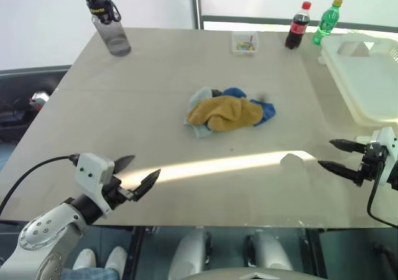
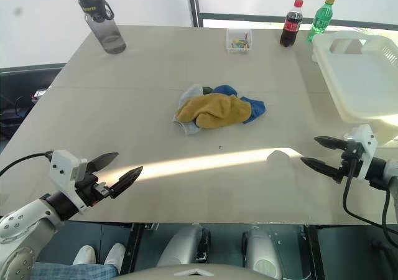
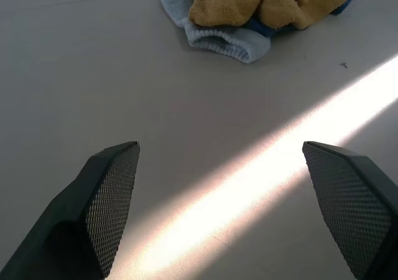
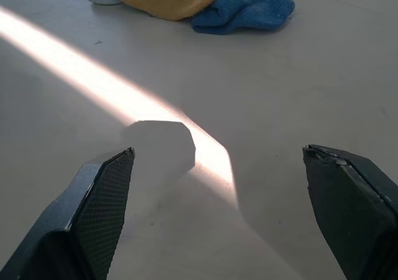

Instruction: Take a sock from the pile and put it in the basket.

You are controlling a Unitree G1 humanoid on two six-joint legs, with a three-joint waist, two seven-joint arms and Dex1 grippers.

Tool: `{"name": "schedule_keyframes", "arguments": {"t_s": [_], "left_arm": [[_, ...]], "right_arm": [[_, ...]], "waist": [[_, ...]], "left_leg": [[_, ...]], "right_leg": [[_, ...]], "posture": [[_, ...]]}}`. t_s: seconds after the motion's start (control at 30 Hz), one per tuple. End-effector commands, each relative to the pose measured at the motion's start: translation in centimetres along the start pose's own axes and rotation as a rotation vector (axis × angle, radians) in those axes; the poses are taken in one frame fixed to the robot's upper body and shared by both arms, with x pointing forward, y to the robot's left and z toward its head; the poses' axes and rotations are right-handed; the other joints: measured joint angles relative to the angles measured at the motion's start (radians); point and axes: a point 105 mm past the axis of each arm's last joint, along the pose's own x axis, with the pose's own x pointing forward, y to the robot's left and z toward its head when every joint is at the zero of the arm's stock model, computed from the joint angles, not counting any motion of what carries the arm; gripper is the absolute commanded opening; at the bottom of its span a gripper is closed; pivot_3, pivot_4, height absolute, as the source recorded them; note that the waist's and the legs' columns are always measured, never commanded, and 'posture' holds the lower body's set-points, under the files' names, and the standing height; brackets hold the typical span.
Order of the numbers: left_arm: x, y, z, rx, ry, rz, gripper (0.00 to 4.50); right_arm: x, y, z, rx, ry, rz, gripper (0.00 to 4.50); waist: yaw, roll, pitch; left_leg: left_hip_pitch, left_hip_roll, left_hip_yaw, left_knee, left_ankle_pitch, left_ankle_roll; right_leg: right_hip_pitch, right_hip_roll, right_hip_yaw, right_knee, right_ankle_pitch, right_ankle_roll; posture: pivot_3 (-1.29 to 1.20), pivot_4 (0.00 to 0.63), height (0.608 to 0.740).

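The pile (image 1: 227, 111) of socks lies in the middle of the table: a mustard yellow sock (image 1: 224, 113) on top, bright blue and pale grey-blue ones under it. The white slotted basket (image 1: 368, 74) stands at the table's far right. My left gripper (image 1: 137, 173) hovers open over the near left part of the table, well short of the pile. My right gripper (image 1: 333, 155) hangs open at the near right, in front of the basket. Both hold nothing. The wrist views show the pile (image 3: 261, 9) ahead of the open fingers, with the blue sock (image 4: 244, 9) nearest the right one.
A grey water bottle (image 1: 109, 25) stands at the far left. A small clear box (image 1: 245, 42), a cola bottle (image 1: 298, 25) and a green bottle (image 1: 326, 21) line the far edge. A bright strip of sunlight crosses the near table.
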Motion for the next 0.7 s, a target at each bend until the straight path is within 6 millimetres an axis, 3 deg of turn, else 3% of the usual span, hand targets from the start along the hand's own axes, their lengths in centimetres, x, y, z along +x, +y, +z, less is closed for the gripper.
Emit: {"name": "schedule_keyframes", "arguments": {"t_s": [0.03, 0.7], "left_arm": [[-0.08, -0.33, 0.74, 0.018, -0.036, -0.003, 4.5], [-0.15, -0.51, 0.84, -0.002, -0.053, -0.016, 4.5]], "right_arm": [[0.08, 0.01, 0.83, -0.033, -0.001, 0.01, 4.46], [0.16, 0.07, 0.87, -0.019, -0.001, 0.016, 4.46]], "waist": [[0.0, 0.0, 0.0], [0.0, 0.0, 0.0]], "left_leg": [[0.0, 0.0, 0.0, 0.0, 0.0, 0.0], [0.0, 0.0, 0.0, 0.0, 0.0, 0.0]], "right_leg": [[0.0, 0.0, 0.0, 0.0, 0.0, 0.0], [0.0, 0.0, 0.0, 0.0, 0.0, 0.0]], "posture": [[0.0, 0.15, 0.74], [0.0, 0.15, 0.74]]}}
